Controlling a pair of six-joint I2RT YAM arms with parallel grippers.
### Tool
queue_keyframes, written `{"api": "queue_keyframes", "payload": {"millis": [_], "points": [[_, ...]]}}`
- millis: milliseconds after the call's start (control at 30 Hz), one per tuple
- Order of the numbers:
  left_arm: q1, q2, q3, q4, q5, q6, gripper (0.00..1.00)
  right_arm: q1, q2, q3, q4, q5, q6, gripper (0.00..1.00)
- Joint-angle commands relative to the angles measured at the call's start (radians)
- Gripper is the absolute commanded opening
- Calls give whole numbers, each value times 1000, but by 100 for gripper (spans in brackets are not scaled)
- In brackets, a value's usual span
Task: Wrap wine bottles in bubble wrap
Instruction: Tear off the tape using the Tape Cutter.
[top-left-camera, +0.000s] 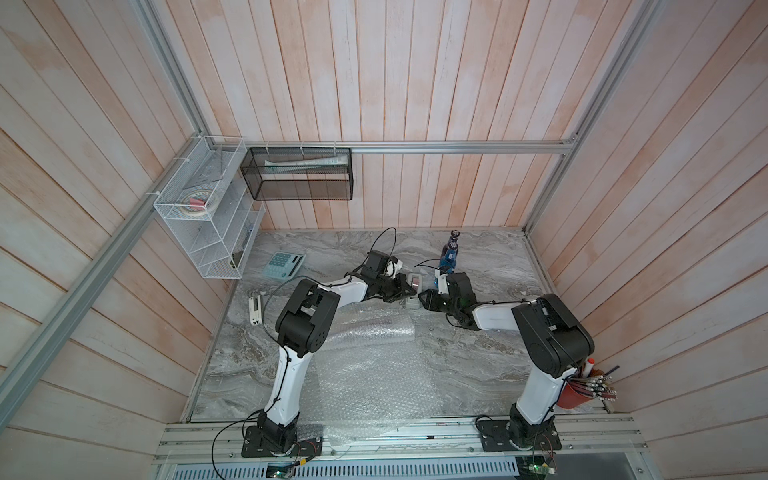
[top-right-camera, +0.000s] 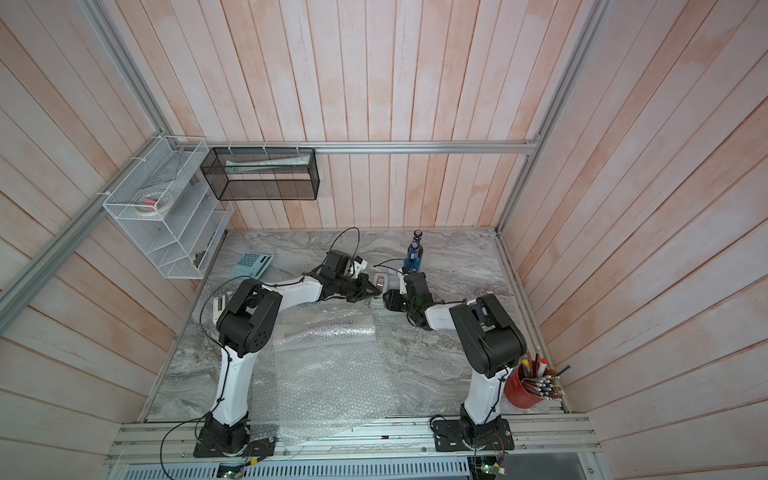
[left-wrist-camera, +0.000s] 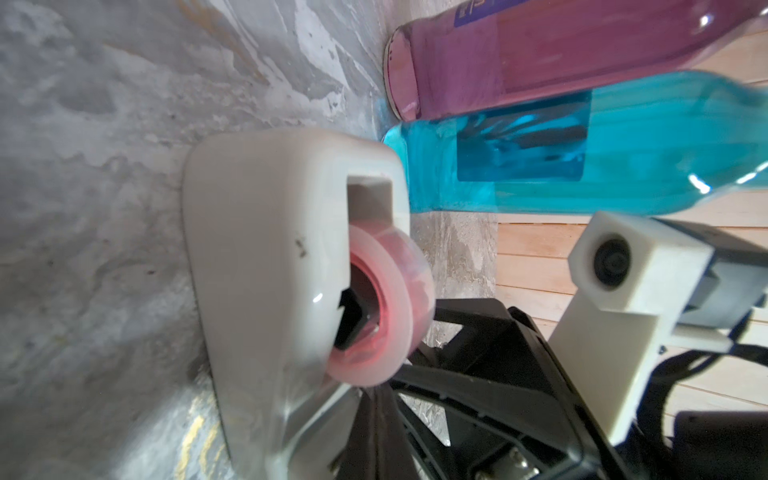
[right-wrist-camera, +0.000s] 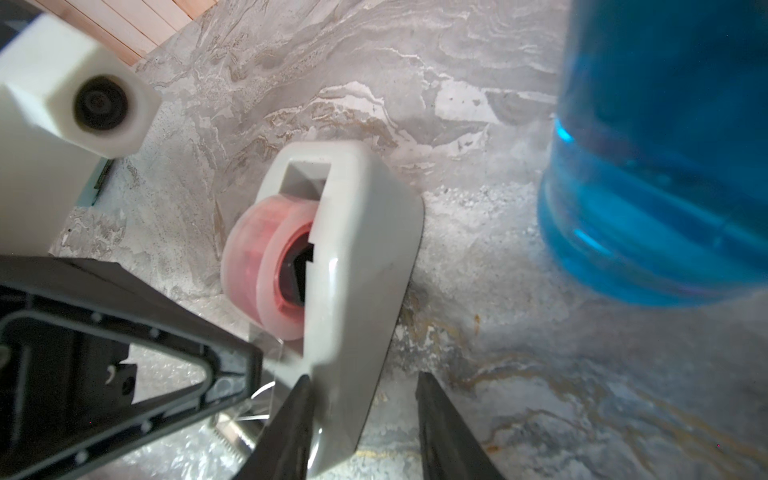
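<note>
The marble table (top-left-camera: 478, 353) carries everything. The largest thing on it is the bubble wrap (top-left-camera: 374, 386). Flat sheets lie near & centre, btw. the two arm bases, and the near edge hangs over the table's rail. At the far edge one part is rolled into a tube (top-left-camera: 368, 332). Prob. it lies there because both arms reach this zone easily.

Two wine bottles stand upright, far & a bit right of centre, well apart from the wrap. The blue bottle (top-left-camera: 450, 262) is nearer and the purple bottle (top-left-camera: 454, 237) is just behind it; touching or not, cannot tell. They seem parked out of the way.

Both arms meet at the grey tape dispenser (right-wrist-camera: 357, 257), just beyond the tube and near the blue bottle. The right gripper (right-wrist-camera: 363, 376) is partly open and straddles the dispenser's low end, where the cutter is. One finger lies against its side; at the other finger a gap of bare table shows. It holds nothing tight; prob. it only steadies the dispenser against sliding. The left gripper (top-left-camera: 406, 292) is fully closed at the same end, beside the pink tape roll (right-wrist-camera: 266, 270). It seems to pinch the free end of clear tape, prob. to pull a strip for the tube.

Hard to see: the tape film is thin & glossy, so this grip is not sure. No third bottle is visible, and what is inside the tube cannot be told. The wrist views cut off the bottle tops.
</note>
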Motion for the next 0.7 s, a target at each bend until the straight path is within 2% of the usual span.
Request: {"api": "queue_keyframes", "payload": {"millis": [0,467,667], "points": [[-6,-17,38,-19,62,16,0,4,57,3,-115,64,5,42],[-16,-67,10,-152,83,17,0,1,64,9,-139,83,-2,41],[-32,-92,-34,-143,84,-7,0,-3,63,10,-140,87,-7,41]]}}
